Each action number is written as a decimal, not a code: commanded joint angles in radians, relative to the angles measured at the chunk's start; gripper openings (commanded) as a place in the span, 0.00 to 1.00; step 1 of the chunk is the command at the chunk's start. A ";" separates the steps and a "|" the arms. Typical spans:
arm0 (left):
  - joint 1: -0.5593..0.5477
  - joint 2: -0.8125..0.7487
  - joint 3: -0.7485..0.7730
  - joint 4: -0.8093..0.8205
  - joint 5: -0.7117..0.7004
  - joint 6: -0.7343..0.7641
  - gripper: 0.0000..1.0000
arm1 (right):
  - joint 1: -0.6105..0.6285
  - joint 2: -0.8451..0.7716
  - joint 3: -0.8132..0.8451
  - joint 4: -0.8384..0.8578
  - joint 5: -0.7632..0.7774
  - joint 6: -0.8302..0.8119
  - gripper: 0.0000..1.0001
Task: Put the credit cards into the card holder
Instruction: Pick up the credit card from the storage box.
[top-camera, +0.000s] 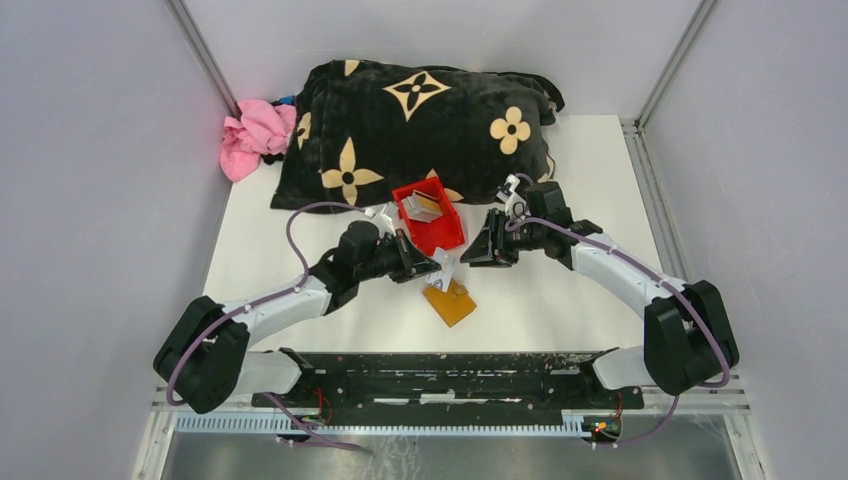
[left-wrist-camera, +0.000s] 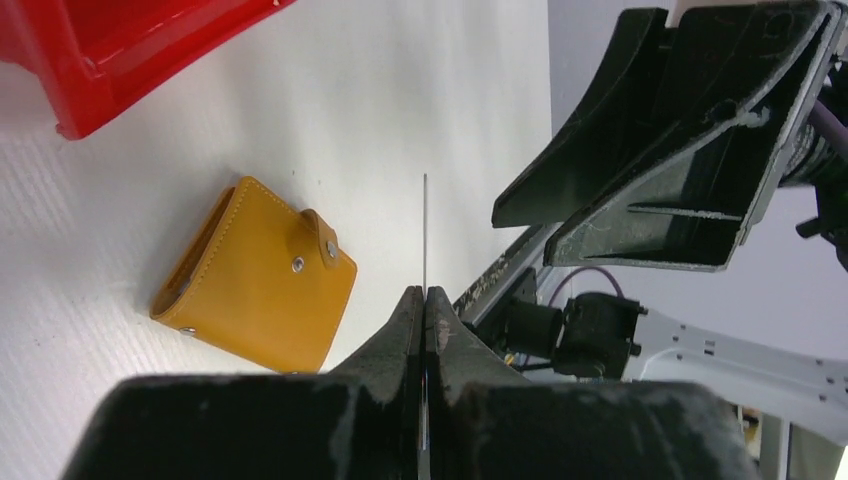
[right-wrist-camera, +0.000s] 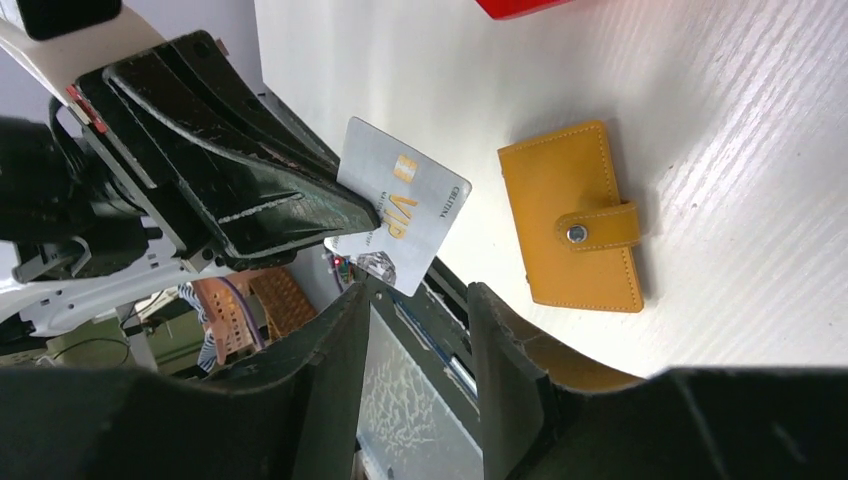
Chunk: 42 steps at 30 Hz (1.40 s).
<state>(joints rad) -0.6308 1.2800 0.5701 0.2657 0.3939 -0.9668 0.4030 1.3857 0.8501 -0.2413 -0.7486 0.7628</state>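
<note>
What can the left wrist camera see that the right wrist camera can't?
Only the left wrist view shows the credit card edge-on, as a thin line. Only the right wrist view shows its silver face with gold VIP lettering. Both show the left gripper shut on that card, and the card holder lying closed, strap unsnapped, on the white table.

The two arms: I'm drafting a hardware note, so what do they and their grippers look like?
Both the left arm and right arm have white links between bulky black joints, with a greyish-purple cable looping along each. The left gripper and right gripper are black, with wedge-shaped fingers scuffed pale.
</note>
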 joint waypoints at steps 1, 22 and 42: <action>-0.047 -0.057 -0.062 0.163 -0.223 -0.177 0.03 | 0.026 -0.026 0.000 0.090 0.071 0.022 0.48; -0.103 -0.060 -0.250 0.510 -0.394 -0.484 0.03 | 0.086 0.103 -0.125 0.495 0.084 0.263 0.48; -0.143 0.075 -0.220 0.598 -0.428 -0.540 0.03 | 0.094 0.183 -0.199 0.825 -0.025 0.486 0.16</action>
<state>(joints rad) -0.7677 1.3399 0.3214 0.7868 -0.0147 -1.4548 0.4892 1.5665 0.6621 0.4271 -0.7151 1.1820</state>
